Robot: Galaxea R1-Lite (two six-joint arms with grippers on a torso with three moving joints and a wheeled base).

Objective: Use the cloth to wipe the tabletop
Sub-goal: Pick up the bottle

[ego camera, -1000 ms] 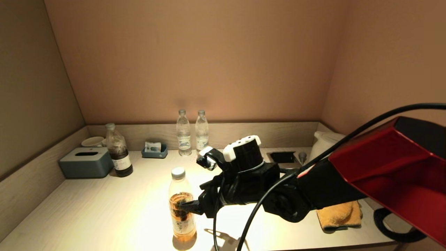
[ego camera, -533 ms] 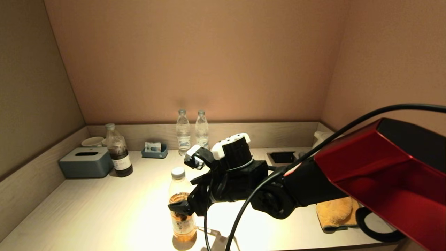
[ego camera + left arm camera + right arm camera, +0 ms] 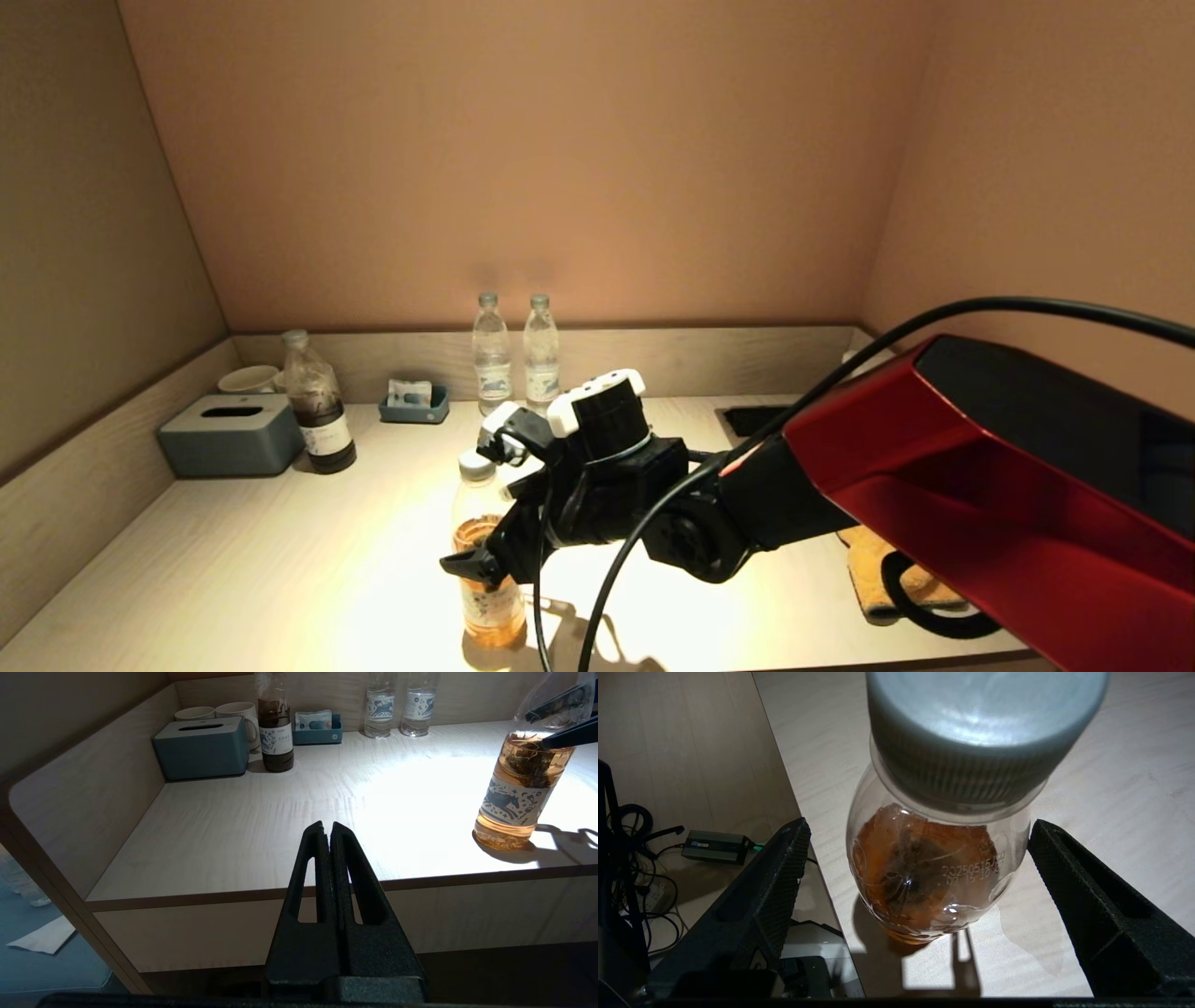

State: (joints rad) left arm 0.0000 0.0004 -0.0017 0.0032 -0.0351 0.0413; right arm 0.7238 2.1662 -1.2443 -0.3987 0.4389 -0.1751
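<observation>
At the back left corner of the desk point(image 3: 233, 551) we see a grey tissue box point(image 3: 231, 434), cups point(image 3: 249, 378) behind it, and a dark bottle point(image 3: 317, 403) just beside it. Further along the back edge stand a small blue tray point(image 3: 414, 405) and two clear water bottles point(image 3: 513, 353).

Near the front edge, left of middle, an amber tea bottle point(image 3: 485, 560) with a grey cap stands upright. Our right gripper point(image 3: 481, 551) now straddles it, with the fingers spread wide on either side of the body below the cap and not touching the plastic. A second ago the gripper sat to the bottle's right with its tips at the near side; since then the arm has slid left along the front edge, so the bottle is now between the fingers. We judge this as clearing the bottle out of the way before wiping, with the grasp about to close.

Our left gripper point(image 3: 331, 833) hangs parked in front of the front edge, above desk height, off the left half of the desk, its fingers pressed together on nothing.

The orange cloth point(image 3: 873, 574) lies untouched near the front right corner, partly hidden behind our red right arm point(image 3: 980, 504), well apart from both grippers. Wiping has not begun.
</observation>
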